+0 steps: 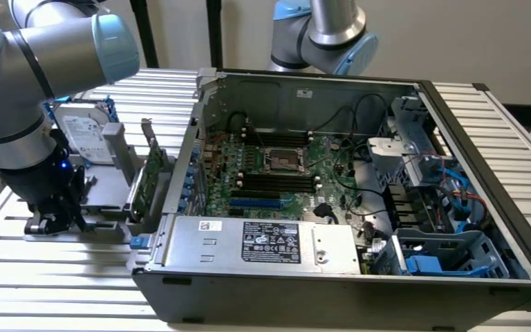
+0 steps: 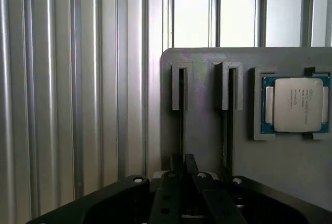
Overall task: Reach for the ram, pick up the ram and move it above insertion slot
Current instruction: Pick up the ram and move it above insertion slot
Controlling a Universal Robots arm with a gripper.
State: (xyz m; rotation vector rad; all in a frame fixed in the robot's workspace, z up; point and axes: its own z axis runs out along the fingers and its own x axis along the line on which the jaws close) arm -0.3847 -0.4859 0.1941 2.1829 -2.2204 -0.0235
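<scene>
The jaws are clenched on the thin top edge of the ram (image 2: pixel 182 115), which sits on edge in a slot of the grey holder (image 2: pixel 202 130). A second slot (image 2: pixel 226 105) runs just beside it, and beyond that a processor (image 2: pixel 296 104) lies in its recess. The holder rests on the slatted table (image 2: pixel 78 105). The arm (image 1: pixel 21 138) reaches down at the exterior view's left of the open case (image 1: pixel 339 283).
</scene>
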